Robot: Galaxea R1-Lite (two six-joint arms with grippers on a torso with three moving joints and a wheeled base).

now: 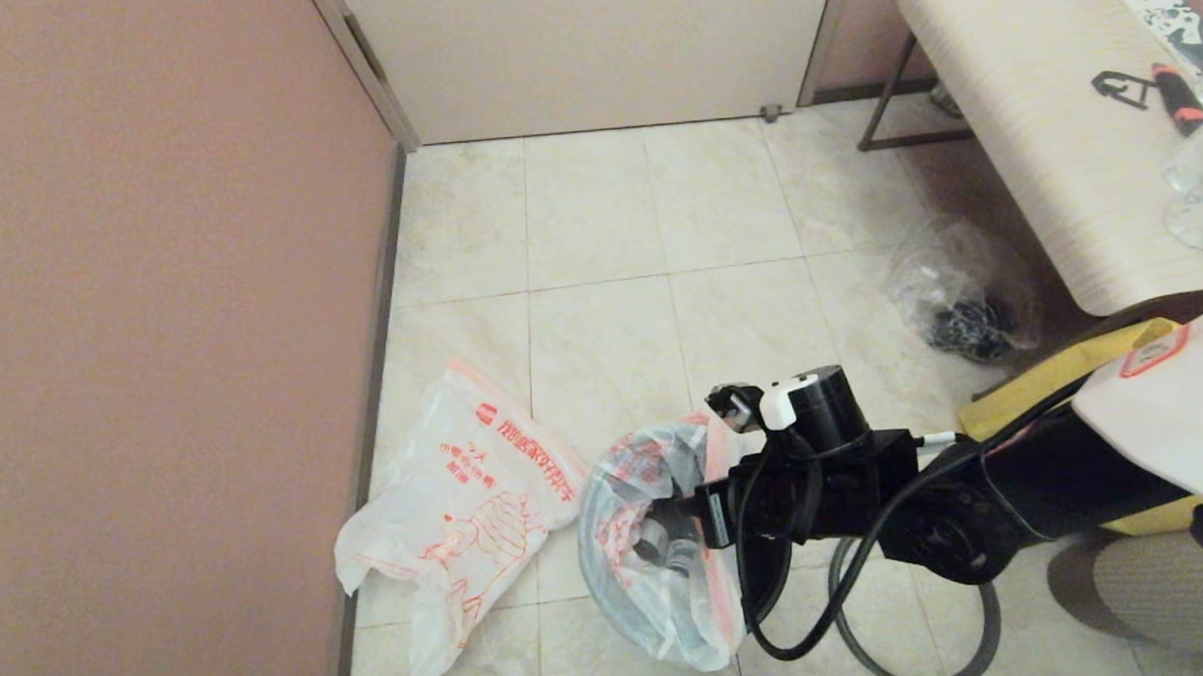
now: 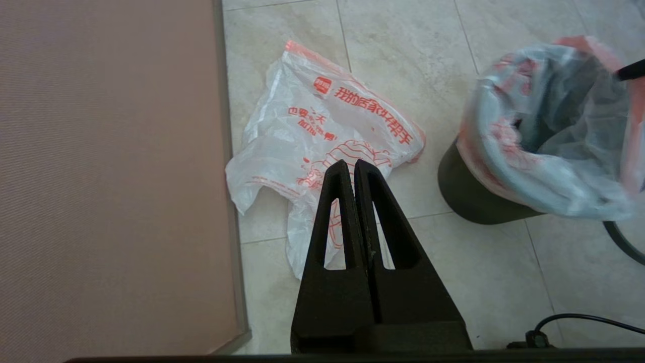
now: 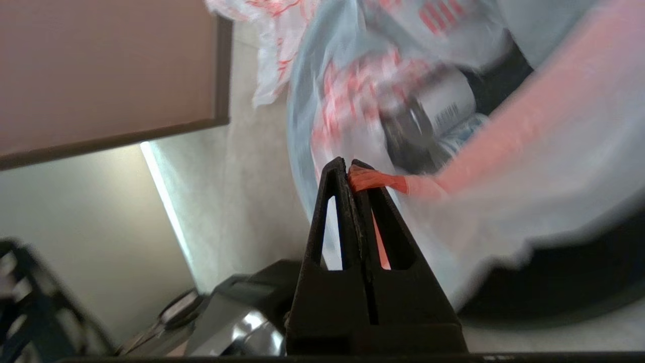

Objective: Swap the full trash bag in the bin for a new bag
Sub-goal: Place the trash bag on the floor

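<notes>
The full trash bag (image 1: 672, 631) lines the bin (image 2: 463, 196), its white plastic folded over the rim and cans inside. My right gripper (image 3: 348, 166) is shut on the bag's orange-red rim at the bin's mouth; in the head view it sits over the opening (image 1: 658, 536). The new bag (image 1: 467, 493) lies crumpled on the floor tiles left of the bin, by the wall, showing red text and a hand drawing. My left gripper (image 2: 350, 166) hovers above the new bag (image 2: 322, 131), shut with nothing in it, and is out of the head view.
A pink wall (image 1: 161, 343) runs along the left, with a door (image 1: 591, 48) at the back. A clear bag with black cords (image 1: 960, 295) lies under a pale bench (image 1: 1054, 112) at the right. A yellow tote (image 1: 1063, 372) and a looping black cable (image 1: 871, 609) are near my right arm.
</notes>
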